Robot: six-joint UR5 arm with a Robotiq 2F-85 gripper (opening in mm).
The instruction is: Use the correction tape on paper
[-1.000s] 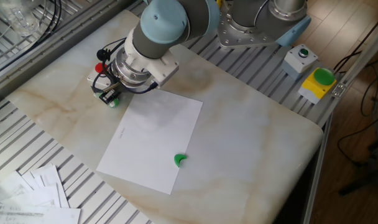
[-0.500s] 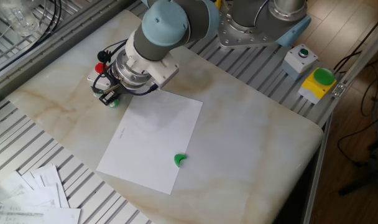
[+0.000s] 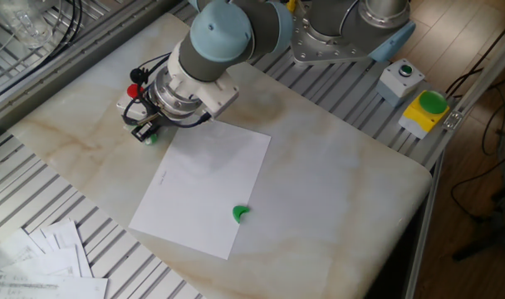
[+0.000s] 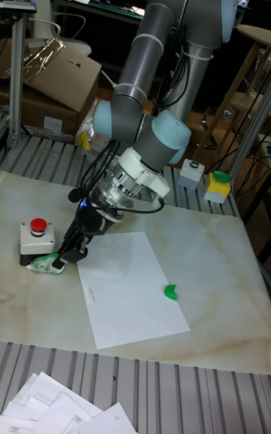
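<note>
- Fixed view: the gripper (image 3: 146, 130) was down at the far left corner of the paper (image 3: 204, 184), just off its edge, right over the correction tape (image 3: 151, 138), of which only a green sliver showed under the fingers.
- Compared with a second before, the arm had barely shifted; less of the green wheel showed, so I judged the fingers were settling onto the dispenser rather than lifting it.
- The small green crescent (image 3: 240, 213) lay untouched near the paper's near right edge.
- Tall fixed view: the gripper (image 4: 69, 255) pointed down at the correction tape (image 4: 47, 264), which sat on the table just beside the grey box with a red button (image 4: 36, 236) and left of the paper (image 4: 132, 287).
- The fingers touched the dispenser, but whether they were clamped on it I cannot tell.
- The tape was not yet on the sheet; the pickup seemed the step in hand.
</note>
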